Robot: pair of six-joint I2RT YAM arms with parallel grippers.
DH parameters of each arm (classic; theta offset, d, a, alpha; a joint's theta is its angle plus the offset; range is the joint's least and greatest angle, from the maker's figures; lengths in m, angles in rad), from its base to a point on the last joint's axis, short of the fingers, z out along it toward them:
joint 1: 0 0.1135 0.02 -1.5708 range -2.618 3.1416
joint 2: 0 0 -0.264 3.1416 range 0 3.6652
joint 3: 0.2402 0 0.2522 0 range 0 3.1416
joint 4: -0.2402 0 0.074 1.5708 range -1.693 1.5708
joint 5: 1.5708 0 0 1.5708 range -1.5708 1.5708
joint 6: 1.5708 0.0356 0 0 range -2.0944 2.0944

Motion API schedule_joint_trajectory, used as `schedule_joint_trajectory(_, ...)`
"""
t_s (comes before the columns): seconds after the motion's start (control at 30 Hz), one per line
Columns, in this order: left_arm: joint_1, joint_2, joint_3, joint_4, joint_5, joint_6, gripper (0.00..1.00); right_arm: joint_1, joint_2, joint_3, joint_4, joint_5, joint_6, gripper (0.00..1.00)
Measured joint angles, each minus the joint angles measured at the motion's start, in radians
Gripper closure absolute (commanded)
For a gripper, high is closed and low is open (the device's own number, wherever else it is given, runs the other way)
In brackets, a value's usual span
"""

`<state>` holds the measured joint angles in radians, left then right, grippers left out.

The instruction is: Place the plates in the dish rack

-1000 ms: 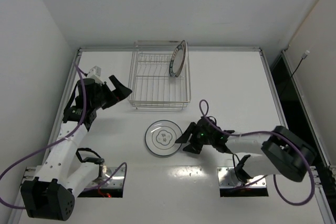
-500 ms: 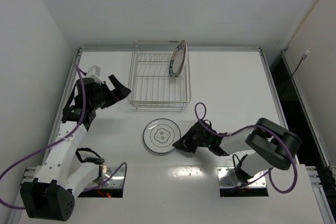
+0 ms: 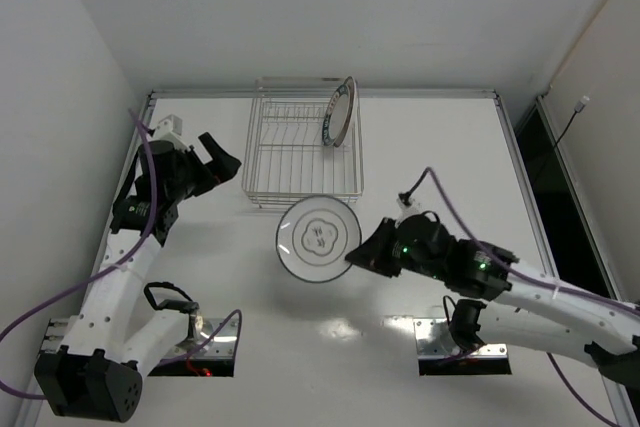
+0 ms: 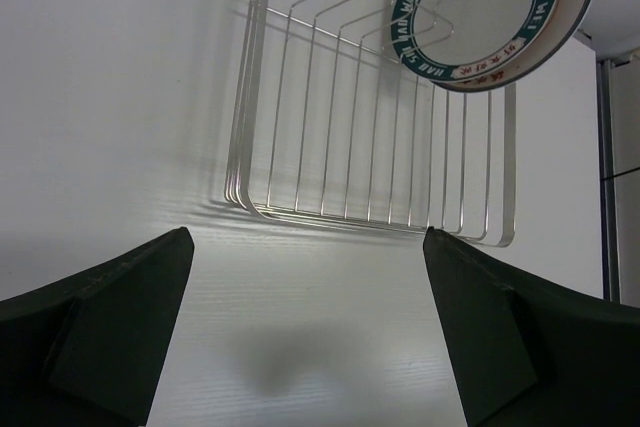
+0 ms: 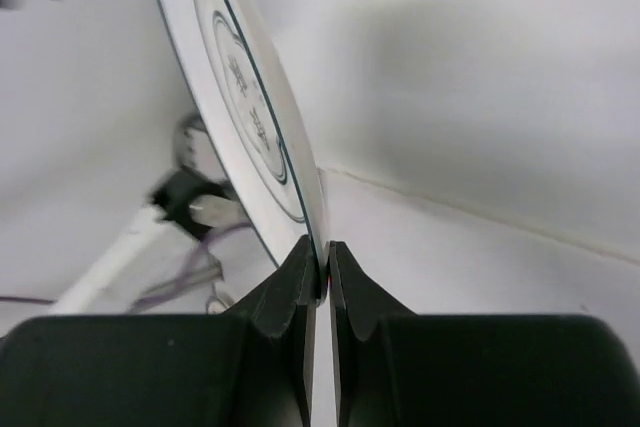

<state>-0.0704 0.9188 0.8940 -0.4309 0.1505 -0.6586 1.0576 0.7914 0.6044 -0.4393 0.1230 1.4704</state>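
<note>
**Right claw** (image 3: 352,259): fingers pressed together on the near rim of the plate (image 3: 318,238), thin edge pinched between the tips in the wrist view.

**Change:** a second ago this plate lay flat on the desk (image 3: 450,167) with the claw at its edge. It is now off the surface and tipped up, its shadow beneath it, carried ahead of the claw towards the dish rack (image 3: 300,162).

**Dish rack:** just beyond the held plate, ahead of the right claw. A second plate (image 3: 338,112) stands on edge at its far right corner. The other slots are free.

**Left claw** (image 3: 222,162): fingers apart, holding nothing, beside the rack's left side, little moved.

**Meaning:** pick-up judged complete; slotting the plate upright comes next.
</note>
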Motion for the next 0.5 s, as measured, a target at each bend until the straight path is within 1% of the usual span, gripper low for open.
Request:
schedule_joint_trajectory(0.1, 0.0, -0.005, 0.005, -0.002, -0.026, 0.007, 0.01, 0.015, 0.029, 0.28, -0.146, 0.137, -0.116, 1.0)
schedule_joint_trajectory(0.17, 0.0, -0.013, 0.005, -0.004, -0.045, 0.013, 0.01, 0.011, 0.114, 0.491, -0.232, 0.268, -0.227, 1.0)
schedule_joint_trajectory(0.23, 0.0, -0.022, 0.005, -0.005, -0.059, 0.021, 0.01, -0.006, 0.247, 0.726, -0.314, 0.409, -0.351, 1.0)
schedule_joint_trajectory(0.3, -0.005, -0.03, 0.005, -0.005, -0.073, 0.029, 0.01, -0.045, 0.408, 0.935, -0.325, 0.536, -0.486, 1.0)
schedule_joint_trajectory(0.37, -0.012, -0.038, 0.005, -0.006, -0.092, 0.037, 0.01, -0.086, 0.541, 1.078, -0.299, 0.616, -0.603, 1.0)
schedule_joint_trajectory(0.43, -0.03, -0.047, 0.002, -0.005, -0.119, 0.051, 0.01, -0.135, 0.666, 1.173, -0.275, 0.658, -0.702, 1.0)
schedule_joint_trajectory(0.5, -0.054, -0.061, -0.007, -0.002, -0.153, 0.07, 0.01, -0.19, 0.78, 1.25, -0.264, 0.668, -0.779, 1.0)
